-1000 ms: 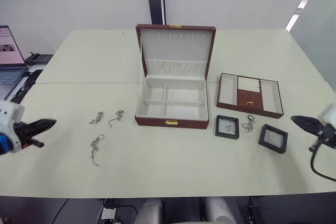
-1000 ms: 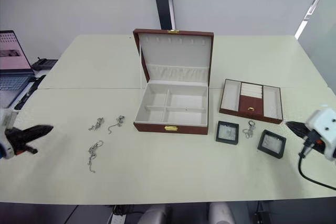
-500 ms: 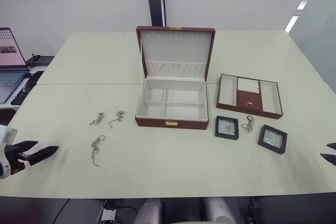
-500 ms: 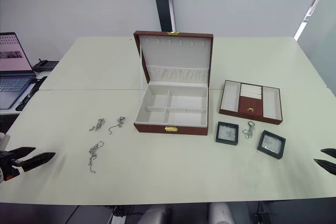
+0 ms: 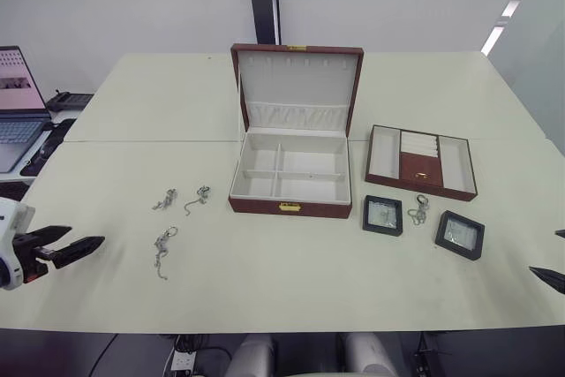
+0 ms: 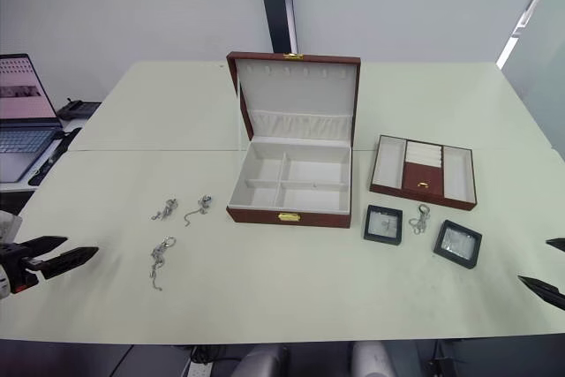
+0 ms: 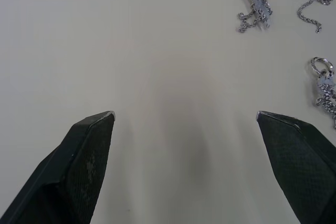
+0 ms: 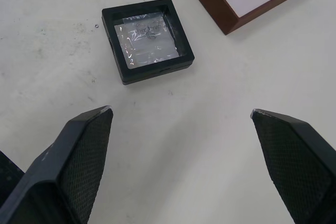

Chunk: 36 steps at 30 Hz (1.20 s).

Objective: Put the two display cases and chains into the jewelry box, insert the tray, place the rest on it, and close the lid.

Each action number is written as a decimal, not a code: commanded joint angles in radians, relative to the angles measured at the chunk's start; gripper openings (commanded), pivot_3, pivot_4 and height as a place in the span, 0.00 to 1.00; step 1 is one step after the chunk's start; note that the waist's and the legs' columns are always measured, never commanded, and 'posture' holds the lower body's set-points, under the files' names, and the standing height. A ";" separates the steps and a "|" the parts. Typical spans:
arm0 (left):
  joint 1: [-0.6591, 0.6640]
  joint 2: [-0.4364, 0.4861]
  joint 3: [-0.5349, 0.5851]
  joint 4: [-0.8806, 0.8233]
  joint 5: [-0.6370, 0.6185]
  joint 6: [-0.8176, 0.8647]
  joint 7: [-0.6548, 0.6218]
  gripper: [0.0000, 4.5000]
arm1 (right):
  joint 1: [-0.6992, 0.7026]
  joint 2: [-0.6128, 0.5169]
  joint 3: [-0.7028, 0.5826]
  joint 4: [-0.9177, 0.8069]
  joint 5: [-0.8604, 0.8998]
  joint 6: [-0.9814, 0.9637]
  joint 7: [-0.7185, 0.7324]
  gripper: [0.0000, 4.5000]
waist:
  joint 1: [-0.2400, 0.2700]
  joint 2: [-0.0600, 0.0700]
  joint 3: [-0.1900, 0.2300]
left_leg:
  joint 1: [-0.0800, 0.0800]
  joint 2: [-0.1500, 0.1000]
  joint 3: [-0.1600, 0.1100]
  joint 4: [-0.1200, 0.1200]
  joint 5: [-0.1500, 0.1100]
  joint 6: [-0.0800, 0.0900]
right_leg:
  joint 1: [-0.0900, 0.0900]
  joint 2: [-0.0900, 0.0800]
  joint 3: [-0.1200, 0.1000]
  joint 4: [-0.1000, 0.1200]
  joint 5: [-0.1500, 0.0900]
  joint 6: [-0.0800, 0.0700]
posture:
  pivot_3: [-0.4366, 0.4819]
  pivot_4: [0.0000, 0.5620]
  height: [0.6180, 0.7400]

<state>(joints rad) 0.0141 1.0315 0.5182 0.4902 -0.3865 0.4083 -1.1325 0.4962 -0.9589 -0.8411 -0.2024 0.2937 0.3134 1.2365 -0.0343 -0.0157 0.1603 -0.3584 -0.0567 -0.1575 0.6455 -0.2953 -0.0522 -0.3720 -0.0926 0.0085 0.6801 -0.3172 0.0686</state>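
**Pale table, box open, nothing yet loaded**

Pale table (image 5: 291, 280) is lying bare along its near edge, giving both arms open room. Left gripper (image 5: 75, 245) is hovering at the near-left edge, fingers spread wide and holding nothing; right gripper (image 6: 546, 268) is waiting at the near-right edge, likewise wide apart and empty. Three chains (image 5: 161, 249) are lying left of the box; two cases (image 5: 382, 214) are sitting to its right, a fourth chain (image 5: 418, 209) resting between them. Beyond these, the tray (image 5: 421, 161) is lying outside the box (image 5: 287, 174), whose compartments are standing empty, lid (image 5: 297, 90) raised. Every step is judged outstanding. A laptop (image 5: 18, 108) is occupying the far left.
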 commanded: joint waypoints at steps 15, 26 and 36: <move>0.282 -0.059 0.198 -0.225 -0.070 0.058 0.050 1.00 | -0.530 -0.207 0.338 -0.222 0.311 0.259 -0.025 0.99 | 0.001 0.000 0.001 | 0.001 0.011 0.002 -0.001 -0.001 0.000 | -0.001 0.002 0.003 -0.001 0.000 0.000 | 0.48 0.27 1.00; 0.388 -0.109 0.264 -0.321 -0.090 0.071 0.077 1.00 | -1.084 -0.025 0.778 -0.271 0.448 0.421 -0.098 0.99 | 0.006 -0.001 0.001 | -0.003 0.012 -0.001 0.000 -0.001 0.000 | -0.004 0.003 0.001 -0.002 0.001 -0.001 | 0.48 0.27 1.00; 0.347 -0.111 0.254 -0.355 -0.109 0.092 0.091 1.00 | -1.191 0.102 0.847 -0.302 0.497 0.518 -0.197 0.99 | 0.004 -0.001 0.001 | -0.005 0.012 -0.001 0.000 -0.001 -0.001 | -0.008 0.003 0.002 -0.002 0.001 -0.002 | 0.48 0.27 1.00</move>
<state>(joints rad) 0.3733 0.9116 0.7482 0.1511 -0.4833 0.4978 -1.0473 -0.6643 -0.8643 0.0149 -0.4775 0.7735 0.8269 1.0610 -0.0307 -0.0166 0.1613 -0.3636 -0.0444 -0.1590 0.6451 -0.2963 -0.0532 -0.3802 -0.0897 0.0102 0.6782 -0.3161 0.0670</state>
